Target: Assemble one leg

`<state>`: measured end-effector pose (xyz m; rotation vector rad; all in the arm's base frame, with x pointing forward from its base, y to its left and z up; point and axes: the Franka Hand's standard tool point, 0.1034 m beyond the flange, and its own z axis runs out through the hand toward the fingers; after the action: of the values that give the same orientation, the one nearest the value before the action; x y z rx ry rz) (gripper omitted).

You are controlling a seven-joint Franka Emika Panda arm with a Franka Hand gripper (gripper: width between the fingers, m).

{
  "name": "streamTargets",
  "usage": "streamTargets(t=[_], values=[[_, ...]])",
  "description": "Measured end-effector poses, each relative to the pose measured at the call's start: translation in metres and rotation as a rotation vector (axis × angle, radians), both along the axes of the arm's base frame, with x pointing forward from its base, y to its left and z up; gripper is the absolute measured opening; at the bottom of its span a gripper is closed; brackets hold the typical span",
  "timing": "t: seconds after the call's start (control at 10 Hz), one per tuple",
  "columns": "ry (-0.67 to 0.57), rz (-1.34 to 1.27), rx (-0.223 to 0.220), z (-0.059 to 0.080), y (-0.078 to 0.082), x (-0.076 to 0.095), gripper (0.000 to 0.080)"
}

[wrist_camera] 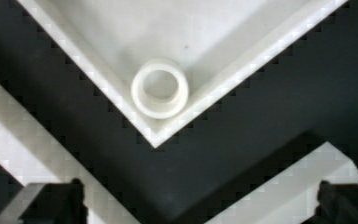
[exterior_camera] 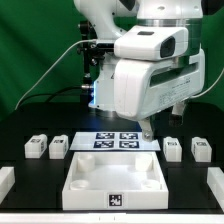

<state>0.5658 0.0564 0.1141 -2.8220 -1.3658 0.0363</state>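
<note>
A green curtain [exterior_camera: 35,45] hangs across the upper left and right of the frame. Below it spreads a matte black table [exterior_camera: 30,182], and a cold bluish glow [exterior_camera: 94,97] sits mid-frame.

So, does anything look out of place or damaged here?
Nothing stands out. The four legs sit in pairs either side of the marker board, the tray lies flat in front, and the open gripper holds nothing.

Legible words, brands, numbers: none. Signs: black-and-white square marker tags [exterior_camera: 116,200] only. Four on thin flat white marker board [exterior_camera: 85,142], one on front wall of large white square plastic tray [exterior_camera: 90,200], at least two on each small white blocky plastic leg [exterior_camera: 37,147].
</note>
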Motion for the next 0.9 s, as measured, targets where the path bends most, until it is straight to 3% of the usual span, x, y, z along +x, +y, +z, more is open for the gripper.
streamTargets(t=[0.9], values=[[0.002, 0.041, 0.001, -0.0012, -0.0001, -0.0011, 0.0650]])
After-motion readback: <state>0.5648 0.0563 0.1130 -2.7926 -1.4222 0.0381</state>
